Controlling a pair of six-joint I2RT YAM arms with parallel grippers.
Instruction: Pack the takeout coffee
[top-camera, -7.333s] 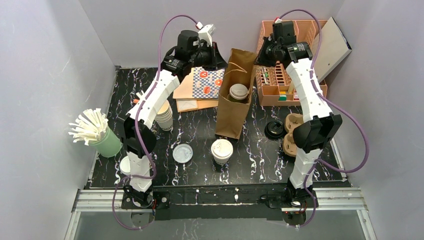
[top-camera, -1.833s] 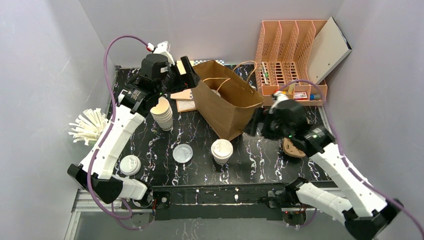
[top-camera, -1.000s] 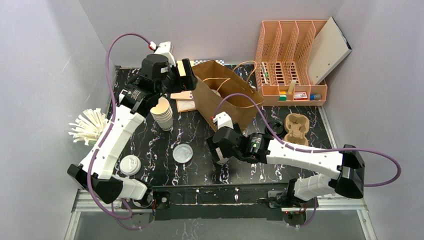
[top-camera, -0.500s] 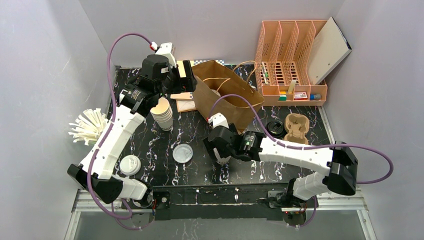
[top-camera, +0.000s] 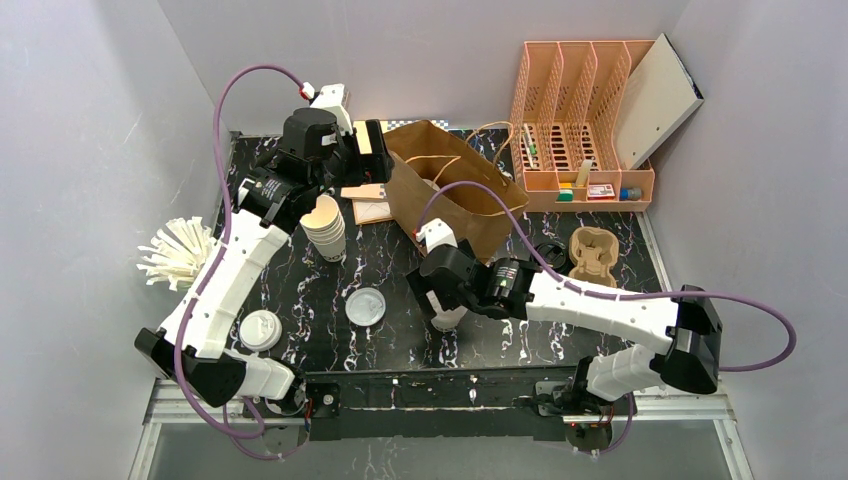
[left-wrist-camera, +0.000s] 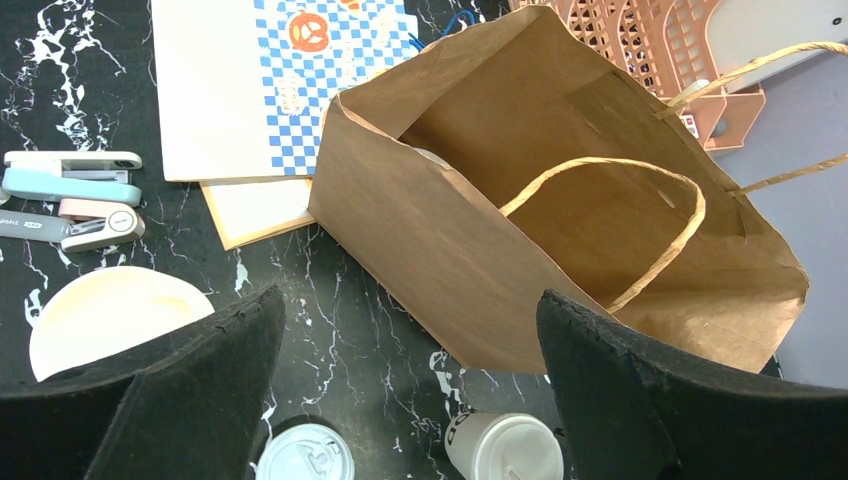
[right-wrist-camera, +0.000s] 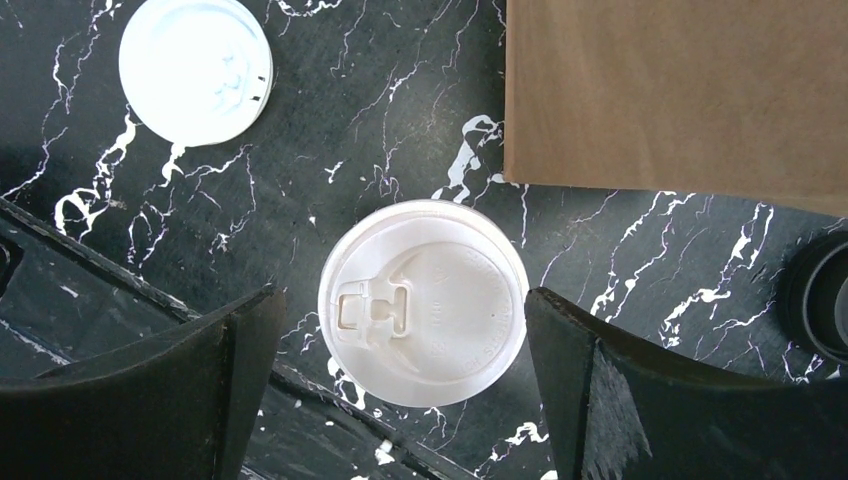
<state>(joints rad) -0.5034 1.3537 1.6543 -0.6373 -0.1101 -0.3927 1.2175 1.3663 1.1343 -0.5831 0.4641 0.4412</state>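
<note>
One lidded cup stands on the counter (top-camera: 385, 265), close to its near edge. The takeout coffee cup (right-wrist-camera: 423, 303) is near the middle of that edge, directly under the right end effector (right-wrist-camera: 400, 300). This end effector is released: its fingers (right-wrist-camera: 150, 390) stand wide at 9 and 3 o'clock of the lid, with a strip of bare counter on each side, and they touch nothing.

In the right wrist view the counter's edge runs slantwise just beside the cup at 7 o'clock, so there is little room on that side. The wall of the paper bag (right-wrist-camera: 680, 90) is near at 1 o'clock but apart. From above, a loose pale lid (top-camera: 366, 305) lies at 9 o'clock of the cup with open counter between them, and a black lid (top-camera: 550, 255) lies at 2 o'clock, partly behind the right arm.

The cup has a round white plastic sip lid with a raised rim and a small rectangular tab toward 9 o'clock. In the left wrist view its side is pale with dark lettering, only partly in view.

A low stack of white lids lies at the near-left corner, beside the left arm.

The left end effector (top-camera: 368, 152) is also released, fingers wide and holding nothing, above the 9 o'clock side of the bag, whose mouth gapes open.
</note>
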